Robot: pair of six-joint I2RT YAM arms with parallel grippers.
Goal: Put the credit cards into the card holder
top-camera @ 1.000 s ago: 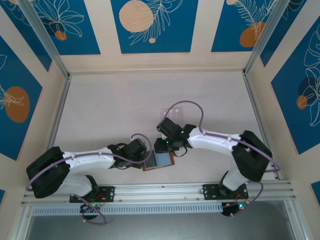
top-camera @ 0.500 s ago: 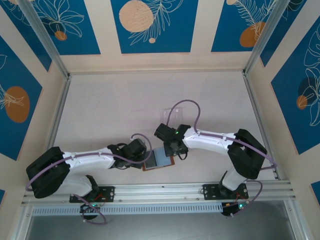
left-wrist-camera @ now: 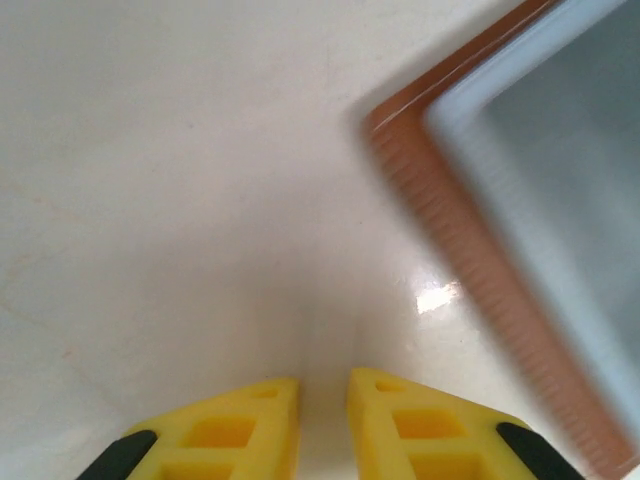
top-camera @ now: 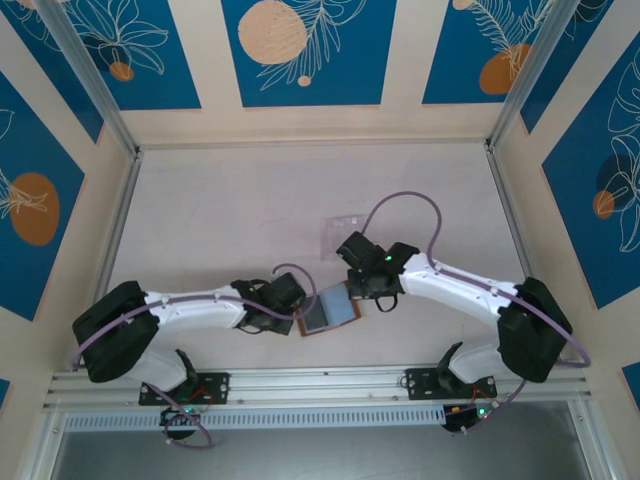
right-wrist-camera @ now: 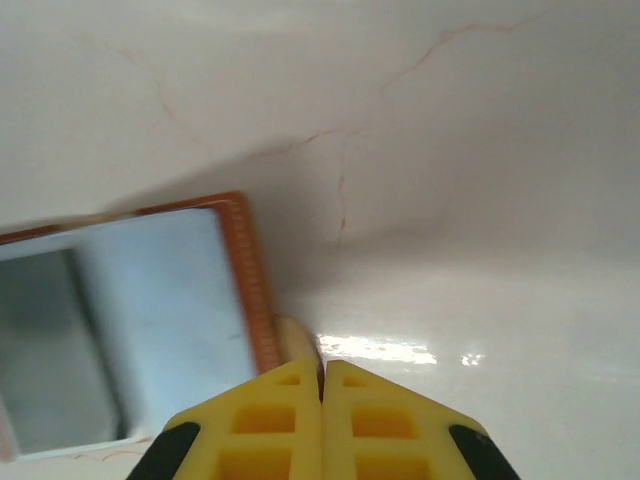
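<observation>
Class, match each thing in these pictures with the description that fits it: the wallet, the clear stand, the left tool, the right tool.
Things:
1. wallet
2. clear stand
3. left tool
4. right tool

Descriptions:
A. fingers pressed together
B. lying open, pale blue inside facing up
C. narrow gap between the fingers, bare table showing through
D. see-through, farther from the arm bases than the wallet

Pairs: 1-B; 2-D; 3-C; 4-A

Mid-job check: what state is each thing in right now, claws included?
wallet: open, lying flat, grey-blue inside up.
clear stand: on the table beyond the wallet, apart from it.
left claw: slightly open, empty, beside the wallet.
right claw: shut, at the wallet's edge.
</observation>
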